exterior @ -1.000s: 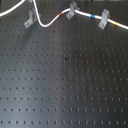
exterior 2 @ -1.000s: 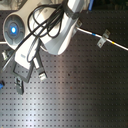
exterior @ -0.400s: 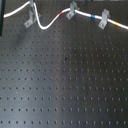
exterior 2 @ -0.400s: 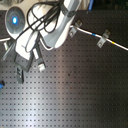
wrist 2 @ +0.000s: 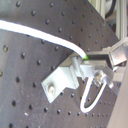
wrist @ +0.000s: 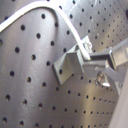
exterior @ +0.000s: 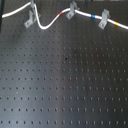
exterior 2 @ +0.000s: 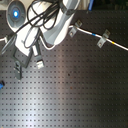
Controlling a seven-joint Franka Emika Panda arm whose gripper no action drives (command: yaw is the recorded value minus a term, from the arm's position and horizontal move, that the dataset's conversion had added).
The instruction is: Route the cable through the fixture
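handling the cable (exterior: pixel 50 22) calls for a gentle touch, i judge: it looks light, limp and smooth, so it will sag and swing between supports and could slide through a loose pinch. the best place to take hold is probably right beside the fixture (exterior: pixel 30 19), where a short length stays easier to steer than a long floppy run.

the cable is a thin white cord with a red band near the middle clip (exterior: pixel 71 11) and blue and yellow bands around the clip (exterior: pixel 104 19) on the first exterior view's right. it runs along the far edge of the perforated black board (exterior: pixel 65 85), dipping in a loop between the fixture and the middle clip.

the fixture is a slim light-grey bracket, leaning, with a pale bent foot, standing at the first exterior view's far left. in both wrist views the cord crosses the top of the bracket (wrist: pixel 75 61), and in the second wrist view a loop hangs past it (wrist 2: pixel 90 97).

the gripper (wrist 2: pixel 100 60) sits right at the bracket, with its grey fingers (wrist: pixel 107 57) meeting the cord there; they look nearly closed and seem to pinch the cord, but i cannot tell for sure. in the second exterior view the arm (exterior 2: pixel 52 30) hides this spot.
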